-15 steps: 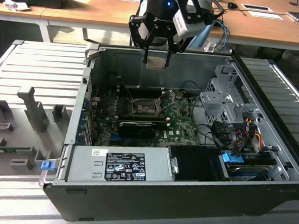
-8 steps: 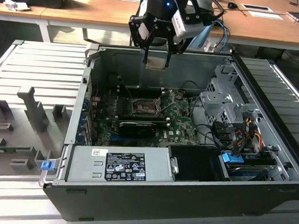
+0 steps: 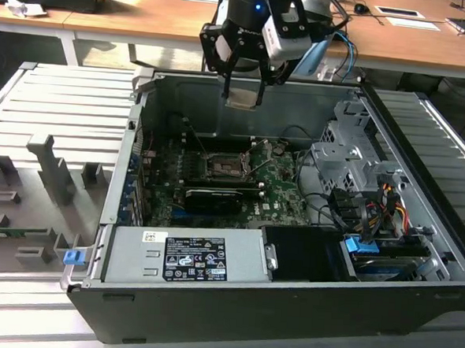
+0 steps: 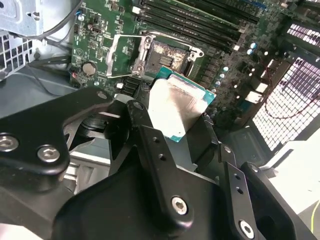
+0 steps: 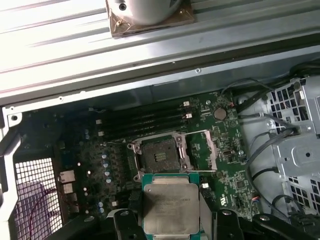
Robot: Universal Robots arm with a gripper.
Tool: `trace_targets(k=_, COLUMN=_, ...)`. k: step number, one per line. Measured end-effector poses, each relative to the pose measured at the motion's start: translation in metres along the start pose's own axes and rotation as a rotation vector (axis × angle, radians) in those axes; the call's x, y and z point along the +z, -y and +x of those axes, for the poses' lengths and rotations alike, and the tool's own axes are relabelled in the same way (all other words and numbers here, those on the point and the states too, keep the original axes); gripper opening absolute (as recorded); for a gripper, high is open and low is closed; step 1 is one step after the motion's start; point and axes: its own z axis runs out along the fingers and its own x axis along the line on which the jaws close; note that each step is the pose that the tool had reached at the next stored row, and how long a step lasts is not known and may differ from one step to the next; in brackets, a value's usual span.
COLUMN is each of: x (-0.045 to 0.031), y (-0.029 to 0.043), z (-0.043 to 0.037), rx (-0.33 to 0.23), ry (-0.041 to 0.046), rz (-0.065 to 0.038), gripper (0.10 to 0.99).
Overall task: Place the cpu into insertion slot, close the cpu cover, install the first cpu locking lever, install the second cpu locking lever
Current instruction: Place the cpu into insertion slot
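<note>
a: exterior view. what do we have?
b: the gripper [image 3: 244,88] hangs over the open case [image 3: 208,314], closed on the cpu [image 3: 242,100]. the chip is in the air, well above the motherboard [image 3: 282,194]. the insertion slot [image 3: 226,168] lies bare below it.

a: and the second wrist view?
b: we see the cpu [image 4: 177,105] pinched by two opposite edges between the black fingers [image 4: 142,117]. its metal top faces the camera and a green rim shows around it. beyond it the insertion slot [image 4: 169,55] is uncovered, with the cpu cover [image 4: 122,52] swung back just beside it.

a: first wrist view?
b: the cpu [image 5: 170,207] sits flat in the gripper [image 5: 172,221], apart from the insertion slot [image 5: 160,155]. the cpu cover [image 5: 205,152] lies open beside the slot.

a: how do we expect the chip to handle?
b: we judge it light, thin and stiff. a modest squeeze should be enough to carry it. the smooth metal top looks slippery, so we think the edges are the right hold, as here. we take the underside and the slot's contacts to be fragile, so they should not be scraped or pressed.
</note>
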Motion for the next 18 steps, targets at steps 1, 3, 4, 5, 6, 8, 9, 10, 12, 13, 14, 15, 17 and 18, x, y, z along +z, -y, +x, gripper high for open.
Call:
trace_targets(k=1, x=0.0, y=0.0, z=0.0, rx=0.009, ry=0.0008, rz=0.0, gripper=0.537)
trace_targets(k=3, x=0.0001, y=0.0, z=0.0, rx=0.031, ry=0.0028, rz=0.0, gripper=0.537)
trace_targets(k=4, x=0.0001, y=0.0, z=0.0, rx=0.042, ry=0.0038, rz=-0.001, gripper=0.537)
trace_targets(k=5, x=0.0001, y=0.0, z=0.0, rx=0.052, ry=0.0046, rz=-0.001, gripper=0.537)
trace_targets(k=6, x=0.0002, y=0.0, z=0.0, rx=0.066, ry=0.0059, rz=-0.001, gripper=0.537)
trace_targets(k=8, x=0.0002, y=0.0, z=0.0, rx=0.083, ry=0.0074, rz=-0.002, gripper=0.537)
trace_targets(k=9, x=0.0003, y=0.0, z=0.0, rx=0.094, ry=0.0085, rz=-0.002, gripper=0.537)
trace_targets(k=10, x=0.0003, y=0.0, z=0.0, rx=0.109, ry=0.0098, rz=-0.002, gripper=0.537)
trace_targets(k=12, x=0.0003, y=0.0, z=0.0, rx=0.133, ry=0.0119, rz=-0.002, gripper=0.537)
trace_targets(k=13, x=0.0003, y=0.0, z=0.0, rx=0.142, ry=0.0127, rz=-0.003, gripper=0.537)
trace_targets(k=14, x=0.0003, y=0.0, z=0.0, rx=0.151, ry=0.0136, rz=-0.003, gripper=0.537)
trace_targets(k=15, x=0.0003, y=0.0, z=0.0, rx=0.162, ry=0.0145, rz=-0.003, gripper=0.537)
trace_targets(k=17, x=0.0004, y=0.0, z=0.0, rx=0.201, ry=0.018, rz=-0.004, gripper=0.537)
trace_targets(k=18, x=0.0003, y=0.0, z=0.0, rx=0.21, ry=0.0188, rz=-0.004, gripper=0.537)
